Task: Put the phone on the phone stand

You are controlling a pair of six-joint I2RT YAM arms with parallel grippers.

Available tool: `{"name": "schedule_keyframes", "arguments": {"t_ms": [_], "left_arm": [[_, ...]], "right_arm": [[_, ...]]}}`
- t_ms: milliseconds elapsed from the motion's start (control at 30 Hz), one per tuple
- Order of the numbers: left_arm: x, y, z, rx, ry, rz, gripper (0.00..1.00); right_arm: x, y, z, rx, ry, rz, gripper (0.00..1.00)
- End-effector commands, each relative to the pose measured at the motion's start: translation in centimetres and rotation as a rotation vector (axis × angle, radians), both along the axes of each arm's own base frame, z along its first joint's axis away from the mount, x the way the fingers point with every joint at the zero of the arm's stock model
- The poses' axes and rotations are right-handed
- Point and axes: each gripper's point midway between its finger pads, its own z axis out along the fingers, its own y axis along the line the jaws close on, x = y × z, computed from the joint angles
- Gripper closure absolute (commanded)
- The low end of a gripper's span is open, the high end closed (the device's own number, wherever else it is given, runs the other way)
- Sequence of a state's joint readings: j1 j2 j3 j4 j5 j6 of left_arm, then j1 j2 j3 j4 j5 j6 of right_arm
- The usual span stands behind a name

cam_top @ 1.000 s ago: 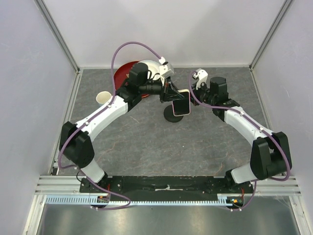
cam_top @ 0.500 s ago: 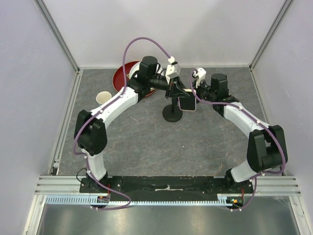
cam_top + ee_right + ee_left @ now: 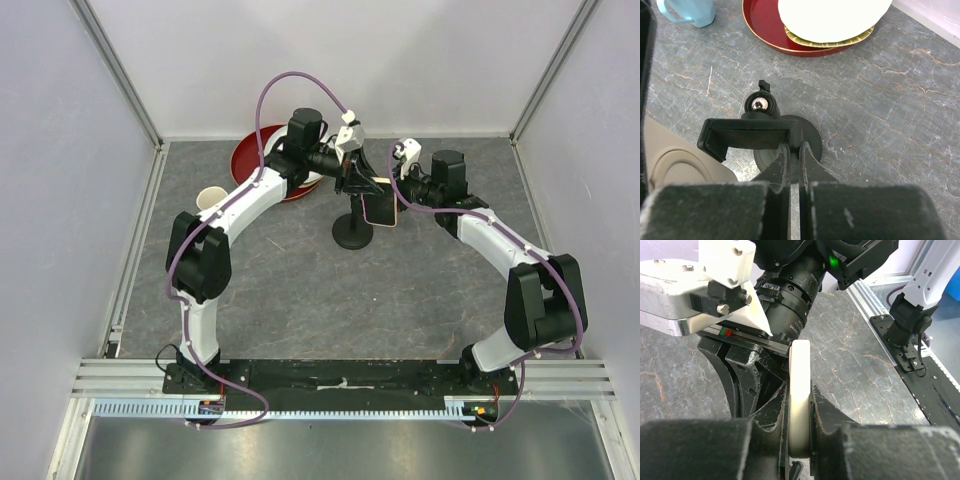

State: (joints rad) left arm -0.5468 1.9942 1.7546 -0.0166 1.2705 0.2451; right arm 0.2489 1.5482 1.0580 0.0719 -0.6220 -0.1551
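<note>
Now the left gripper (image 3: 799, 412) is clamped on the cream-cased phone (image 3: 800, 365), holding it edge-up just beside the top bracket of the phone stand (image 3: 747, 136), which the right gripper (image 3: 795, 152) pinches with fingers together.

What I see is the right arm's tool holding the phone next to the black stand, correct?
No. The left tool holds the phone, clamped on its pale rim, next to the black stand; the left wrist view shows it. The right tool pinches the stand's bracket.

Left pincer (image 3: 800, 405) and right pincer (image 3: 794, 147) flank the phone stand (image 3: 352, 238); near side open.
</note>
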Motion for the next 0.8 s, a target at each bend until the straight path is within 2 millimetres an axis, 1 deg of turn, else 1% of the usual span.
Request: {"name": "schedule_keyframes", "arguments": {"t_ms": [0, 267, 367, 400, 467, 500, 533, 567, 600, 767], "left_arm": [[2.0, 0.0, 2.2, -0.072, -0.157, 0.008, 0.98], [2.6, -0.4, 1.5, -0.075, -0.157, 0.021, 0.98], [3.0, -0.5, 1.4, -0.078, -0.179, 0.037, 0.98], [3.2, -0.5, 1.0, -0.070, -0.181, 0.038, 0.98], [3.5, -0.5, 0.8, -0.061, -0.186, 0.040, 0.98], [3.9, -0.5, 1.1, -0.064, -0.207, 0.039, 0.98], [3.8, -0.4, 0.3, -0.041, -0.173, 0.035, 0.98], [3.9, -0.2, 0.4, -0.043, -0.175, 0.033, 0.98], [3.8, -0.1, 0.0, -0.040, -0.166, 0.028, 0.98], [4.7, 1.0, -0.5, -0.030, -0.159, 0.056, 0.98]], "right_arm": [[-1.6, 1.1, -1.6, 0.024, 0.098, 0.067, 1.00], [-1.6, 1.1, -1.5, 0.023, 0.090, 0.070, 1.00], [-1.9, 1.3, -1.6, 0.029, 0.089, 0.086, 1.00], [-1.9, 1.3, -1.5, 0.031, 0.090, 0.088, 1.00], [-2.0, 1.3, -1.7, 0.030, 0.091, 0.094, 1.00], [-2.0, 1.4, -1.6, 0.029, 0.087, 0.096, 1.00], [-1.9, 1.3, -1.7, 0.027, 0.090, 0.092, 1.00], [-1.8, 1.2, -1.8, 0.023, 0.086, 0.086, 1.00], [-1.9, 1.2, -1.7, 0.023, 0.085, 0.087, 1.00], [-1.8, 1.2, -2.0, 0.022, 0.083, 0.083, 1.00]]}}
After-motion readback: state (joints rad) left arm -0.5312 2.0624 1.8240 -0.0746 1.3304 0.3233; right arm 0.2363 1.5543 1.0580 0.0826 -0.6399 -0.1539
